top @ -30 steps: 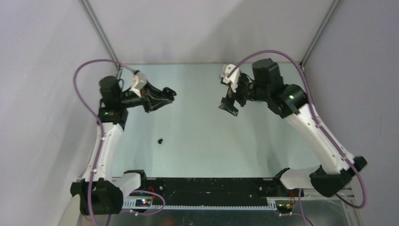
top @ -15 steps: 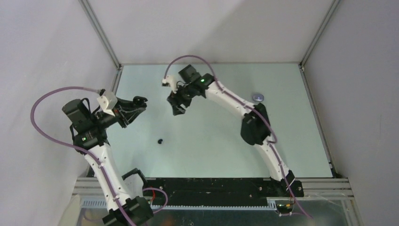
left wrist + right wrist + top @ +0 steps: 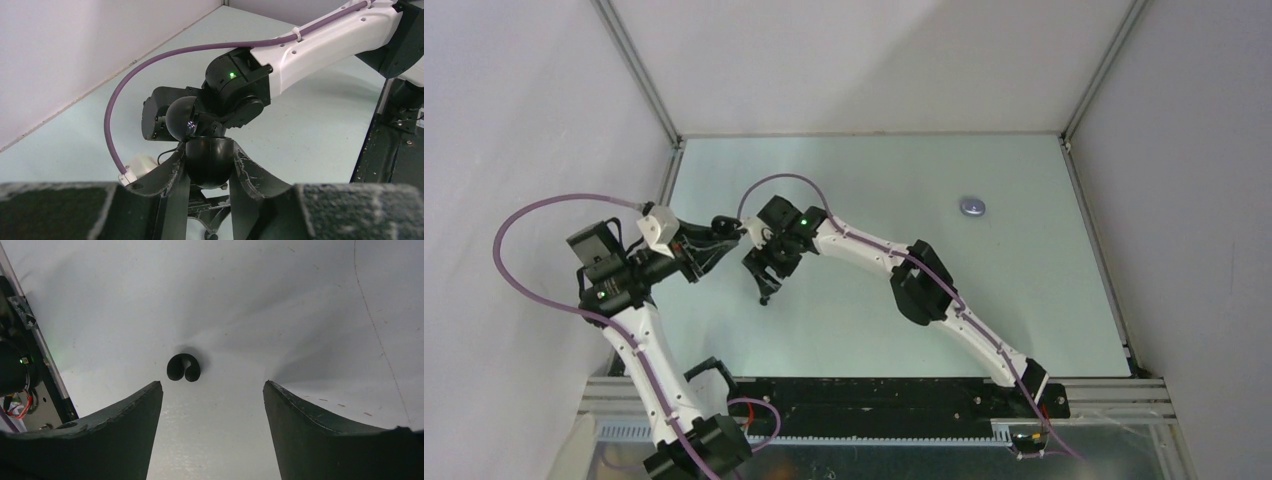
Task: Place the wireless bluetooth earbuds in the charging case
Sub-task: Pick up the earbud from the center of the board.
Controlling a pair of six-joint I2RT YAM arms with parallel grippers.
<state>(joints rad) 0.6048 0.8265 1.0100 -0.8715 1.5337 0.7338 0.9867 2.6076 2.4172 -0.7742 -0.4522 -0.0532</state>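
One black earbud (image 3: 183, 368); one black charging case (image 3: 207, 162); one round lilac thing (image 3: 971, 207)

Overhead and both close wrist views share table (image 3: 1064, 260).

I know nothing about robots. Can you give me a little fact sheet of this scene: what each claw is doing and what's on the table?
left gripper: shut on the black charging case, whose lid is open
right gripper: open, pointing down over the black earbud
black earbud: lying on the table, not touched
round lilac thing: alone at the table's far right
inside of case: not visible
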